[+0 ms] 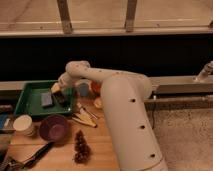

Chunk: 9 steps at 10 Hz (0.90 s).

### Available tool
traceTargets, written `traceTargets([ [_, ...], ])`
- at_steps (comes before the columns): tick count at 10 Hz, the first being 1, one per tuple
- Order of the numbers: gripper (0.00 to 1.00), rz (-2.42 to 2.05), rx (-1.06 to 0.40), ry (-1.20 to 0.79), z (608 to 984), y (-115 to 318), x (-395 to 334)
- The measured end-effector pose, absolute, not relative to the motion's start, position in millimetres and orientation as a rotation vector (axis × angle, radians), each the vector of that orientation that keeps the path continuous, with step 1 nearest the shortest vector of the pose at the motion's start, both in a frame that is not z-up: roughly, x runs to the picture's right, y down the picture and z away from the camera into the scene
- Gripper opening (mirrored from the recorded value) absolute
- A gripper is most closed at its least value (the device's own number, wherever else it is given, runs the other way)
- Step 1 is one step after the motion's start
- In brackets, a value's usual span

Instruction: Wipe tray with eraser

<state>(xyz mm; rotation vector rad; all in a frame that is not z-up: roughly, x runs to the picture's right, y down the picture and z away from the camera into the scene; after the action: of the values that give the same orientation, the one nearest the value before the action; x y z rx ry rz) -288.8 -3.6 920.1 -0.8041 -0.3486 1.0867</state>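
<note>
Eraser (47, 100), a small grey-blue block, lies flat on the floor of the green tray (30, 102), which sits at the back left of the wooden table (60, 152). The gripper (60, 95) hangs low over the tray's right side, just beside the eraser; it is shut, but whether it grips anything cannot be told. A blue-grey cup (82, 90) stands just right of the tray. A purple bowl (54, 127), a pale cup (22, 124) and a pine cone (81, 146) sit nearer the front.
</note>
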Motion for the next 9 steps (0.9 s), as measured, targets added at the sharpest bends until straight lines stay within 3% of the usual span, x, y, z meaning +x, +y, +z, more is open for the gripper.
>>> traceTargets([
  [5,0.00,1.069,-0.821,-0.286,962,-8,-272],
  [9,0.00,1.027,-0.837,-0.315,967,-18,-299],
])
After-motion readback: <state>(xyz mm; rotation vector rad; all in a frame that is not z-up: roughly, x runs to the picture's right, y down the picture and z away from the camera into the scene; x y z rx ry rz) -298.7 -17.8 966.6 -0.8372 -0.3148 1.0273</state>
